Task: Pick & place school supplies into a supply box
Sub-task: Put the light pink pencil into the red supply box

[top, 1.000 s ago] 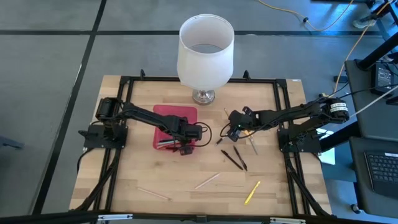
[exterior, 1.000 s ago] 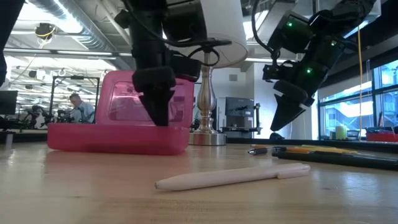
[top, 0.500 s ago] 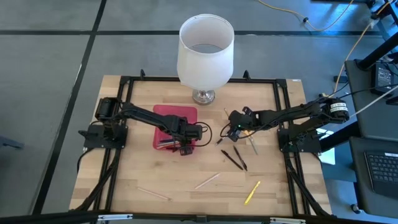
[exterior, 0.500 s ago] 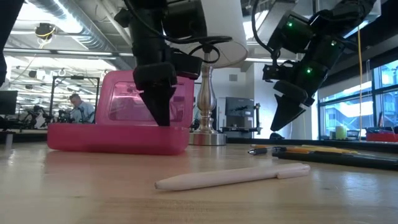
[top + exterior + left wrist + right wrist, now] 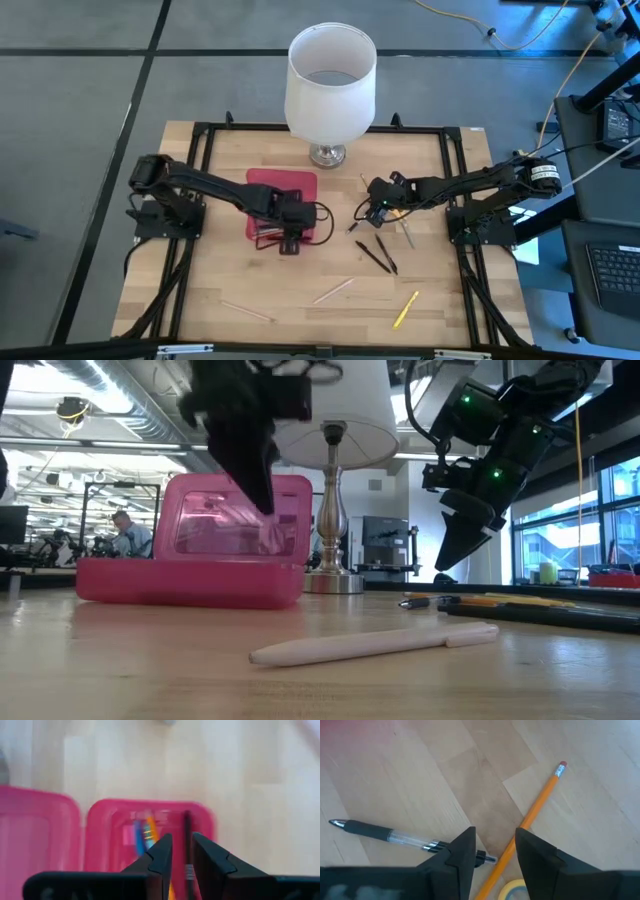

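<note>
1. Supply box (image 5: 280,205) lies open on the desk (image 5: 330,280), pens inside.
2. Left end effector (image 5: 289,243) hangs above it, fingers slightly parted, empty; lift straight clear.
3. Right end effector (image 5: 492,852), parted and empty, should straddle the orange pencil (image 5: 530,825) squarely before closing.

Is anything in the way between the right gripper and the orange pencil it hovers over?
Yes, the end of a pen. The right gripper hangs over the pencil and the pen's end with its jaws apart and empty; the orange pencil lies flat on the table beneath them. A clear pen lies beside it, its cap end close to the pencil, not across it.
</note>
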Controlling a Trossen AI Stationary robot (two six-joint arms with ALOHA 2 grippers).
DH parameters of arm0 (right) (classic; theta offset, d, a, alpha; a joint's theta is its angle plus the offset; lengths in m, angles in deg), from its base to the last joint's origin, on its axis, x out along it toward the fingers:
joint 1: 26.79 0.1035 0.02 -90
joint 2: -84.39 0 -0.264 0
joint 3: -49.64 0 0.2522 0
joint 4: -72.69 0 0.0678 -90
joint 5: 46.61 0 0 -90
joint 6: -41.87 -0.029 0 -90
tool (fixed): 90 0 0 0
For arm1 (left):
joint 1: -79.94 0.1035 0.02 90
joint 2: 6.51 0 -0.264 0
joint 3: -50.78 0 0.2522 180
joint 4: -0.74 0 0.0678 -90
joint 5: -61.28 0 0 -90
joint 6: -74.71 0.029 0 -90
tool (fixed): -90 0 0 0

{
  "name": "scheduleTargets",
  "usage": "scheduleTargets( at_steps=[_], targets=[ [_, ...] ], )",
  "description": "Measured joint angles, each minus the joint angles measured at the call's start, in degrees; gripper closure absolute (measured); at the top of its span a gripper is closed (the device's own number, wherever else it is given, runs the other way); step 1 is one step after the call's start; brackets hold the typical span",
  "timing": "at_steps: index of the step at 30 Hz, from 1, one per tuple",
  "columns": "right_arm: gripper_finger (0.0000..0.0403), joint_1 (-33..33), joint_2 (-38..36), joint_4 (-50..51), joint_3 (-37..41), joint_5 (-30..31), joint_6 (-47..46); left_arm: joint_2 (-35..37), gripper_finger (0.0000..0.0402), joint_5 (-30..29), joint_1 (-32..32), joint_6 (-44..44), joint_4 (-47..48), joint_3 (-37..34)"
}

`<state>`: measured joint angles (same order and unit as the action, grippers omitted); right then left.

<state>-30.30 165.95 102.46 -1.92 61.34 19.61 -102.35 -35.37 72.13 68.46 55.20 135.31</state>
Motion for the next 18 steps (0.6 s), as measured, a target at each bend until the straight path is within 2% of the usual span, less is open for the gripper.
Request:
scheduleTargets(
  at_steps=[6, 12, 18],
  targets=[
    [0.0261, 0.0, 0.0, 0.0, 0.0, 0.0, 0.0, 2.7, 0.0337, 5.2, -4.5, -2.7, 0.3, 0.0],
    [0.0261, 0.0, 0.0, 0.0, 0.0, 0.0, 0.0, 2.7, 0.0346, 5.1, -9.4, -11.1, 0.3, 0.0],
    [0.0261, 0.0, 0.0, -0.1, 0.0, 0.0, 0.0, 2.7, 0.0349, 4.7, -12.7, -12.5, 0.3, 0.0]
  ],
)
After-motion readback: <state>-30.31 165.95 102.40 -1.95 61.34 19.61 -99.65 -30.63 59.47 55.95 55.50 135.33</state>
